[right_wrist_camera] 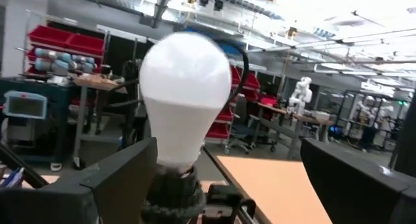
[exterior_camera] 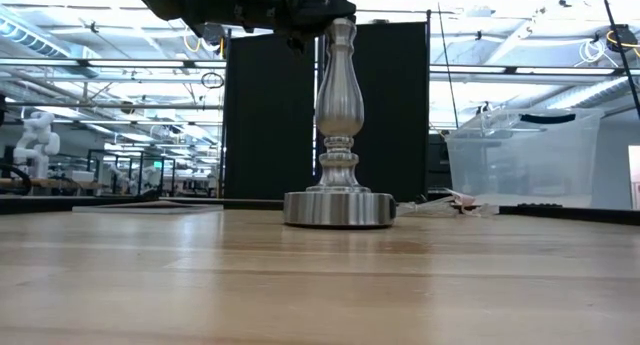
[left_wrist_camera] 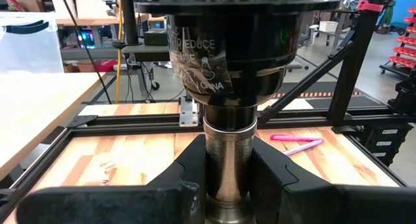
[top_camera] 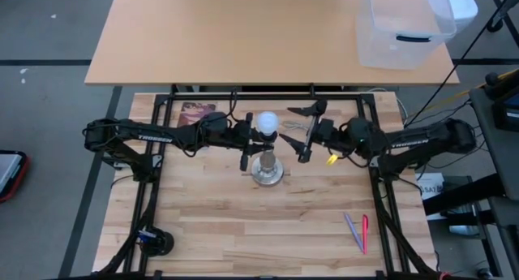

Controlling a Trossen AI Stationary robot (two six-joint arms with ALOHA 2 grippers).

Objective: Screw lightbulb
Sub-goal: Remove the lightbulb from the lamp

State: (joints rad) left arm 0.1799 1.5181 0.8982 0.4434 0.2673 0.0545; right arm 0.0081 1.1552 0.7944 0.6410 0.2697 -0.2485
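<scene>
The lightbulb [top_camera: 267,122] [right_wrist_camera: 185,94], frosted white, sits by its base in the dark socket [left_wrist_camera: 227,55] on top of the silvery stand [exterior_camera: 338,135] at the table's middle. The stand rests upright on its round base [top_camera: 266,173]. My left gripper [top_camera: 251,144] [left_wrist_camera: 227,178] reaches in from the left and is shut on the stand below the socket. My right gripper [top_camera: 302,134] [right_wrist_camera: 227,152] hovers wide open just right of the bulb at bulb height. Its fingers stand just short of the bulb without touching it. My left gripper pinches the stand's silvery neck [left_wrist_camera: 227,152], just under the dark socket, between its two fingers. The fingers come in about level from the table's left and lie across the neck. The stand is upright with its round base on the table.
A clear plastic bin [top_camera: 401,28] stands on the tan table beyond the far edge. Pink and purple pens [top_camera: 358,231] lie near the front right. A small packet [top_camera: 195,114] lies at the far left. A black frame [top_camera: 268,93] borders the wooden top.
</scene>
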